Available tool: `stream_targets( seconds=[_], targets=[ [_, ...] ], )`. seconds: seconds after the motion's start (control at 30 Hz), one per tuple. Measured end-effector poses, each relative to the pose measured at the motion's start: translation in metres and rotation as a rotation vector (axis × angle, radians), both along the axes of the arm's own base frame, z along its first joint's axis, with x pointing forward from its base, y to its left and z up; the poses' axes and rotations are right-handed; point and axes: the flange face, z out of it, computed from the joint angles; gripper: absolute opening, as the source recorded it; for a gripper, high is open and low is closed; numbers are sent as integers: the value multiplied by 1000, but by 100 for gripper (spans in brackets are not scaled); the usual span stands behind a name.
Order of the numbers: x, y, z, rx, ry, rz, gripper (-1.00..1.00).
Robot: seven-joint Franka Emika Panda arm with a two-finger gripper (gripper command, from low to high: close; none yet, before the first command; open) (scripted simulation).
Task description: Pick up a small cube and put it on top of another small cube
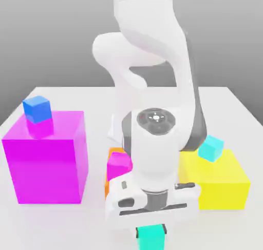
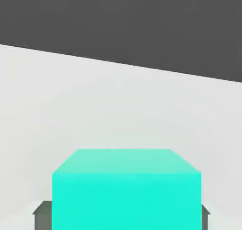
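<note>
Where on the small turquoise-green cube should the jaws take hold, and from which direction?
On two opposite flat side faces of the small turquoise-green cube, coming straight down from above. It sits flat on the white table, with its other two sides free. The gripper already closes on it that way.

This is a simulated robot test scene, not a real room. A flat, pale grey worktop (image 1: 77,97) ends in clean straight edges against an even, featureless grey backdrop. On it stand plain, untextured blocks in saturated colours: a big magenta block (image 1: 46,161), a big yellow block (image 1: 218,182), a small blue cube (image 1: 37,109) and a small light cyan cube (image 1: 211,148). The smooth white robot arm (image 1: 154,90) has the same rendered look.
</note>
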Motion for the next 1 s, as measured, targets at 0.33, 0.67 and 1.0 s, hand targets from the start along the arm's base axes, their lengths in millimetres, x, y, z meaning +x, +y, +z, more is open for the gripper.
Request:
stream_targets(
  seconds=[0.33,0.67,1.0],
  targets=[
    [-10,-12,87,-7,0,-8,-100],
    [-65,-51,173,-12,0,-46,-100],
    [-114,-71,181,5,1,-68,-100]
  ],
)
